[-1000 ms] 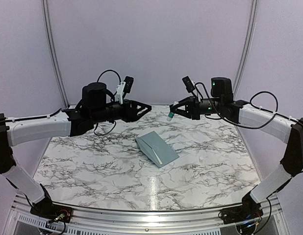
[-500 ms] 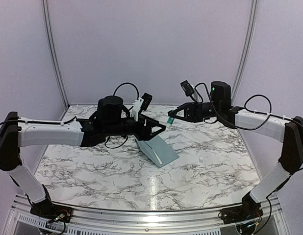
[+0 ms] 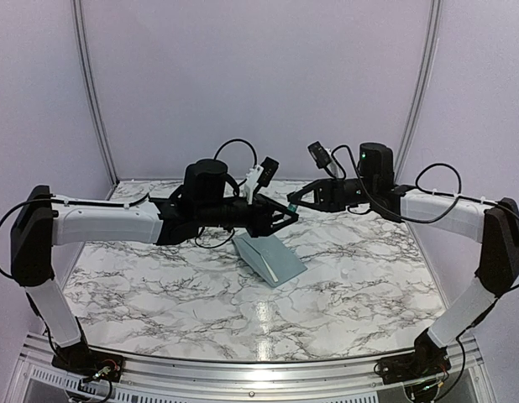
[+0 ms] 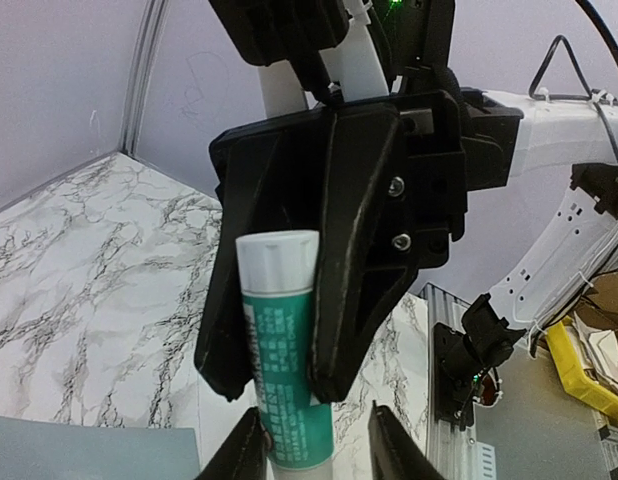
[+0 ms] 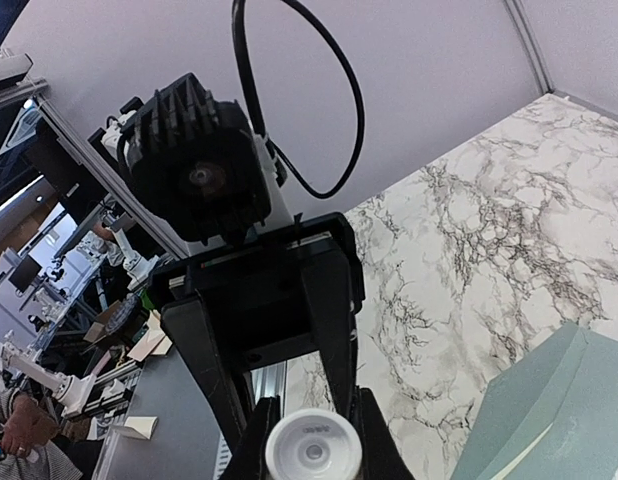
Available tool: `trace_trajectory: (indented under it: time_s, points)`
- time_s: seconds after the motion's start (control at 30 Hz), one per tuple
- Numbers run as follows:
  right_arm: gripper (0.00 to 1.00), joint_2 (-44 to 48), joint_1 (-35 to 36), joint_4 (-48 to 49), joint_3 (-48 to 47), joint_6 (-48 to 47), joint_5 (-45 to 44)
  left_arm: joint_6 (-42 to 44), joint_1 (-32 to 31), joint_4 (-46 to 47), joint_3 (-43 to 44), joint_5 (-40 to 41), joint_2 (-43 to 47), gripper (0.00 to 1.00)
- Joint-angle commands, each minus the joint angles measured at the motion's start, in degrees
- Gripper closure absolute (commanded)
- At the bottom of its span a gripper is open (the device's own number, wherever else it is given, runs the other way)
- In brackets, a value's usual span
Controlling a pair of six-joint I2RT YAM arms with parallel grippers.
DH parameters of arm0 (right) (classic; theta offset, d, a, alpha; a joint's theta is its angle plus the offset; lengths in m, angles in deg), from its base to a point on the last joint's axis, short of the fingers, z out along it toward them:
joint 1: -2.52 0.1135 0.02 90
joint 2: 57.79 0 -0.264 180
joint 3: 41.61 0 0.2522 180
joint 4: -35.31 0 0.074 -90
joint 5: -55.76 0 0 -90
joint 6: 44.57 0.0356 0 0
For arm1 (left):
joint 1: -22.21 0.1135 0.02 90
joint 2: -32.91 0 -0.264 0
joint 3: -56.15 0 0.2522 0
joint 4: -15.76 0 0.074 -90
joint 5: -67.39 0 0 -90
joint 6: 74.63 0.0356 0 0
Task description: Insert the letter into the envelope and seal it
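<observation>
The grey-blue envelope point(image 3: 268, 253) lies flat on the marble table point(image 3: 159, 285). It also shows in the left wrist view point(image 4: 89, 455) and the right wrist view point(image 5: 549, 410). The tan letter is not in view. My right gripper point(image 3: 295, 200) is shut on a small white-green tube point(image 3: 290, 207) and holds it in the air above the envelope's far side. My left gripper point(image 3: 285, 215) is open, with its fingertips point(image 4: 247, 450) on either side of the tube's lower end point(image 4: 289, 400). The tube's white end point(image 5: 312, 450) sits between my right fingers.
A tiny white cap point(image 3: 347, 274) lies on the table right of the envelope. Both arms reach over the middle of the table and nearly meet. Curved white walls close off the back, and a metal rail point(image 3: 259, 378) runs along the near edge.
My left arm has swung right, from far left of the tube until its open fingers straddle it. My right gripper with the tube shifted slightly left. The envelope has not moved.
</observation>
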State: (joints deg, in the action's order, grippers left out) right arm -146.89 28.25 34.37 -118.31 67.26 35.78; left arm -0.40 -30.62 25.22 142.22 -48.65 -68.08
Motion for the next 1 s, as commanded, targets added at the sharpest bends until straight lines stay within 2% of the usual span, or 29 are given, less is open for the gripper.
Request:
trace_trajectory:
  time_s: [0.0, 0.2, 0.3, 0.33, 0.4, 0.5, 0.57, 0.7, 0.87, 0.97]
  points:
    - [0.94, -0.55, -0.25, -0.34, -0.51, -1.65, -1.28, -0.61, -0.16, 2.00, 2.25, -3.01, -1.60, 0.69]
    - [0.88, -0.39, -0.25, -2.04, -0.74, -3.35, -2.15, -1.47, 0.00, 2.04, 2.28, -3.16, -2.19, 0.86]
    - [0.72, 0.24, -0.40, -5.63, -2.00, -6.67, -2.82, -2.43, 0.22, 2.00, 1.64, -3.14, -1.99, 0.89]
    - [0.64, 0.44, -0.73, -8.60, -3.23, -9.23, -3.19, -3.00, 0.38, 1.99, 1.42, -3.36, -1.89, 0.89]
    - [0.57, 0.67, -2.41, -18.21, -7.59, -16.89, -4.11, -4.50, 0.80, 2.00, 0.71, -4.28, -1.57, 0.90]
    - [0.48, 0.49, -4.40, -36.55, -17.01, -35.48, -10.67, -8.46, 1.91, 1.91, -1.17, -6.32, -0.70, 0.90]
    - [0.48, 0.09, -4.38, -48.83, -23.18, -52.45, -17.74, -11.92, 2.96, 1.60, -2.41, -8.31, -0.12, 0.92]
    - [0.51, 2.18, -3.46, -59.31, -26.47, -70.69, -32.11, -18.23, 4.96, -1.51, -3.45, -13.04, 0.55, 0.94]
    - [0.54, 7.60, 1.48, -59.34, -21.89, -85.07, -48.15, -23.14, 5.77, -4.75, -3.78, -18.01, 0.94, 0.93]
    - [0.55, 7.51, 6.18, -59.54, -21.92, -88.96, -56.00, -26.32, 5.86, -6.34, -2.74, -20.91, 0.12, 0.93]
